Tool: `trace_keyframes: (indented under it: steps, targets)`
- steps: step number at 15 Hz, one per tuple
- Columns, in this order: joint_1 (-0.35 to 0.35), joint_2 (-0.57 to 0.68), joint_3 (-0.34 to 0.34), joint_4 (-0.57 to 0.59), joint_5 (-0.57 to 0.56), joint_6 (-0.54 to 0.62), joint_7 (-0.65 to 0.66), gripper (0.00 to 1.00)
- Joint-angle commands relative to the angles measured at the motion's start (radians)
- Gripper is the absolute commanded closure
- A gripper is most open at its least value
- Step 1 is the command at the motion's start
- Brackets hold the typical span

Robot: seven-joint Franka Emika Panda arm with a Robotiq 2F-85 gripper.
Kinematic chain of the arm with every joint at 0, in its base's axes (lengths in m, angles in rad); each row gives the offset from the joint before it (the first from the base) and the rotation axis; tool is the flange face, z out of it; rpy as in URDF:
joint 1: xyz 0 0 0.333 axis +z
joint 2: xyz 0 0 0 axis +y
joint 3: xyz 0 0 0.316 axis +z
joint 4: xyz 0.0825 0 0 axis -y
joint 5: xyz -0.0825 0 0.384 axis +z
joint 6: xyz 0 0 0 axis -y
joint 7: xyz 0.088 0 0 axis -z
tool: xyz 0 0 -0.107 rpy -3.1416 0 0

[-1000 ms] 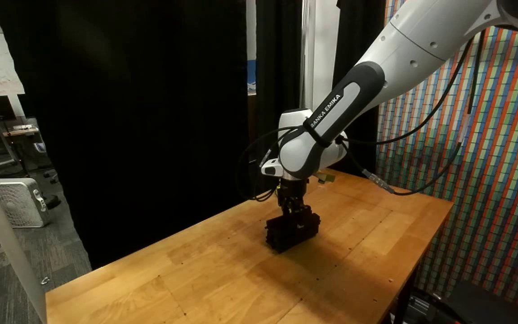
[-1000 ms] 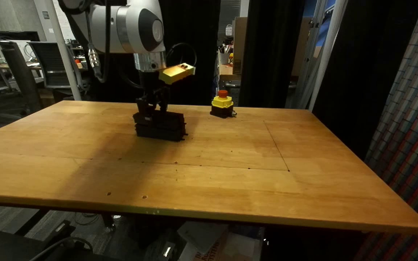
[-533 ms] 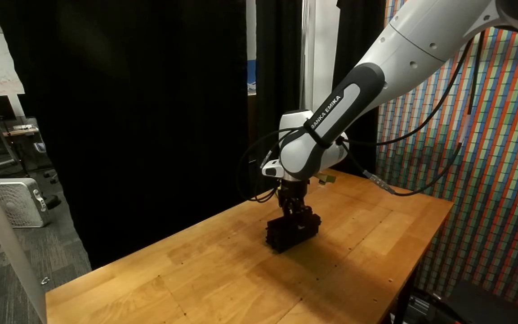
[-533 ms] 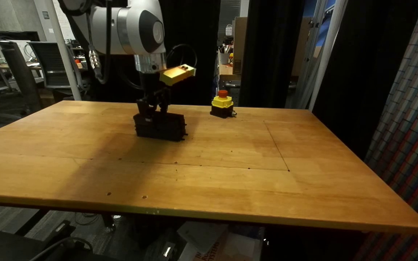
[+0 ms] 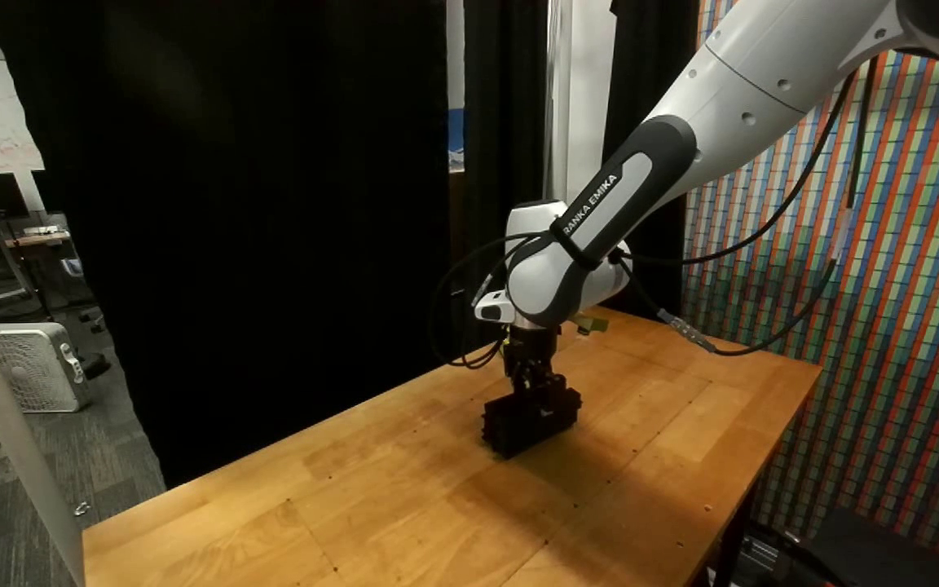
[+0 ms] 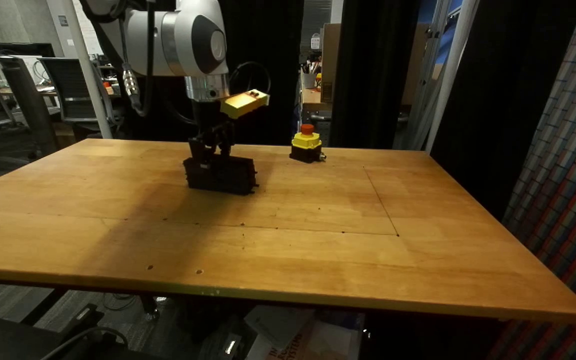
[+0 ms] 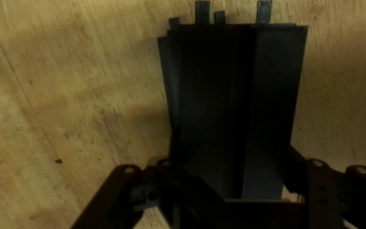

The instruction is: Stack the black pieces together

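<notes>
Gripping from both sides, our pincer [image 7: 233, 151] is closed on the black pieces [image 7: 205, 95], which stand packed together as a compact block on the wooden tabletop [image 6: 318, 262]. In the wrist view we look down on their dark slabs lying side by side, with small tabs [image 7: 202, 12] jutting from the far end. Above, we see a yellow casing [image 6: 244, 103] mounted at the end of the white arm [image 5: 730, 106], which shows in both exterior views. In an exterior view, near the tabletop's far edge and apart from the block, a yellow box [image 6: 306, 141] rests upright on a black base [image 6: 304, 154], topped by a red button [image 6: 307, 129]. In the background beyond it, we spot a pale cup [image 6: 309, 80] holding a cluster of thin items [image 6: 311, 66], too small for us to name. Beneath the tabletop lie papers [image 6: 278, 321]; what contains them, we cannot make out.
</notes>
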Motion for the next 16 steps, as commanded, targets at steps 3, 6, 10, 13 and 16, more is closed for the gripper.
trace_keyframes:
  steps: [3, 6, 10, 13, 16]
  targets:
    - [-0.013, 0.001, 0.018, 0.006, 0.000, 0.015, -0.024, 0.55]
    - [-0.013, 0.003, 0.019, 0.008, 0.000, 0.013, -0.026, 0.55]
    - [-0.013, 0.003, 0.019, 0.008, -0.001, 0.011, -0.026, 0.55]
    - [-0.012, 0.003, 0.016, 0.010, -0.006, 0.004, -0.020, 0.06]
    - [-0.011, 0.004, 0.016, 0.010, -0.007, 0.004, -0.018, 0.00]
